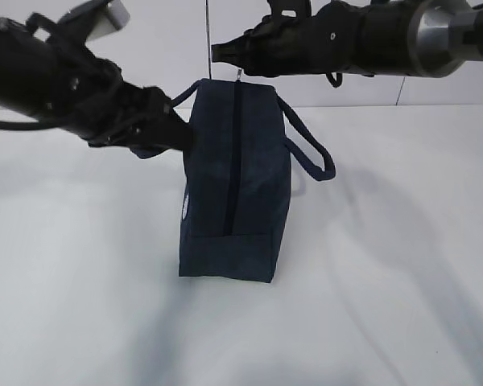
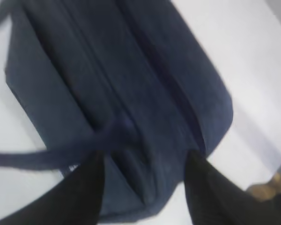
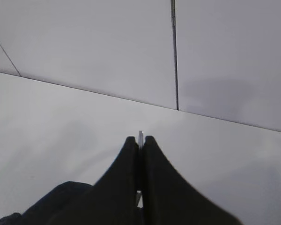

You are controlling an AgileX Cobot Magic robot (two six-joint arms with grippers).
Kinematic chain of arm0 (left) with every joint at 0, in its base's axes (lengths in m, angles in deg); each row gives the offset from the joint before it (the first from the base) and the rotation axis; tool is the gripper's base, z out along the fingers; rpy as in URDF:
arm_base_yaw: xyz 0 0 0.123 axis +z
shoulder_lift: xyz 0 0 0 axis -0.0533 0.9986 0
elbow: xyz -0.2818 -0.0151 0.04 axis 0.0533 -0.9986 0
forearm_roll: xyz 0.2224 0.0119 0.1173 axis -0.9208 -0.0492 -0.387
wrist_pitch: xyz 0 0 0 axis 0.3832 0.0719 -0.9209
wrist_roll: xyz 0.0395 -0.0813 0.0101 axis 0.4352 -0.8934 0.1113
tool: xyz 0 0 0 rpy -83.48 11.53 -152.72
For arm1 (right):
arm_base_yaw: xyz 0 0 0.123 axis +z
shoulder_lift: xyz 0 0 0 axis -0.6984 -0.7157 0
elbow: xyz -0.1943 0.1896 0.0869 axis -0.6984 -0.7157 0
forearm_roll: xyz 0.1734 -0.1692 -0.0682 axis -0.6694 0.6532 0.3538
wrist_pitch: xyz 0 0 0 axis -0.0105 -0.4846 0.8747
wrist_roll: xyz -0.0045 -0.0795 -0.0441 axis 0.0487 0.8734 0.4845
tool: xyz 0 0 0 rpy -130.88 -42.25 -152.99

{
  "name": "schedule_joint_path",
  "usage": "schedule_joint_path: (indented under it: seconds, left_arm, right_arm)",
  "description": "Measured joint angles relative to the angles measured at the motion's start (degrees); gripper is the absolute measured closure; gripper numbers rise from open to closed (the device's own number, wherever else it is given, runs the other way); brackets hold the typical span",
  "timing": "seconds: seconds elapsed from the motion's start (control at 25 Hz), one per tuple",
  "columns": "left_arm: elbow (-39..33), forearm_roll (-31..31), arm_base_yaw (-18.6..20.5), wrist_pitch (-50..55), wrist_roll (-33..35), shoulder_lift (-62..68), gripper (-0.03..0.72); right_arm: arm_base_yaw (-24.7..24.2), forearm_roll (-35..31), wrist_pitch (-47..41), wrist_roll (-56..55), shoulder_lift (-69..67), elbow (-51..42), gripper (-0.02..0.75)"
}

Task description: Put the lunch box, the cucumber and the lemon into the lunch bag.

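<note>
We saw the lunch bag point(image 1: 235, 181) standing zipped on the white desk point(image 1: 386, 281). Our left hand point(image 2: 143, 187) stood partly open at its side, while our right hand point(image 3: 140, 140) pinched the zipper pull point(image 3: 141, 137) at its far end.

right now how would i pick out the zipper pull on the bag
Find the large dark navy fabric lunch bag standing mid-table. Follow its closed top zipper to the far end, under the right claw. The thin silvery metal pull pinched there is the only shiny piece.
</note>
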Motion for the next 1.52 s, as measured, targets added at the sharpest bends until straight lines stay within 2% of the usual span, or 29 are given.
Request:
schedule_joint_path:
  seconds: [0.24,0.52,0.68,0.8,0.96,1.04,1.2,1.52]
  left_arm:
    - [8.35,0.0,2.83,2.56,-0.9,2.28,0.308]
    - [18.23,0.0,2.96,5.35,-2.86,12.22,0.308]
    - [20.9,-0.08,2.96,5.73,-4.68,16.68,0.314]
    - [21.01,-0.13,2.96,5.82,-5.17,18.31,0.395]
    - [21.35,-0.38,2.96,5.97,-4.73,18.69,0.621]
    - [21.35,-0.76,3.05,6.7,-3.29,18.69,0.675]
    - [21.35,-2.4,3.05,9.4,0.01,18.69,0.694]
    - [21.97,-5.37,3.22,15.29,1.73,18.69,0.697]
  right_arm:
    - [0.0,-1.9,-0.56,0.0,0.0,0.0,0.738]
    - [0.0,-3.41,-0.97,0.0,0.0,0.0,0.738]
    - [0.0,-3.69,-1.33,0.0,0.0,0.1,0.738]
    - [0.0,-3.73,-1.37,0.0,0.0,0.1,0.738]
    - [0.0,-3.82,-1.46,0.0,0.0,0.1,0.738]
    - [0.0,-3.82,-1.46,0.0,0.0,0.1,0.738]
    - [0.0,-3.82,-1.88,-0.09,0.0,0.1,0.738]
    - [0.0,-3.82,-2.27,0.01,0.0,0.1,0.738]
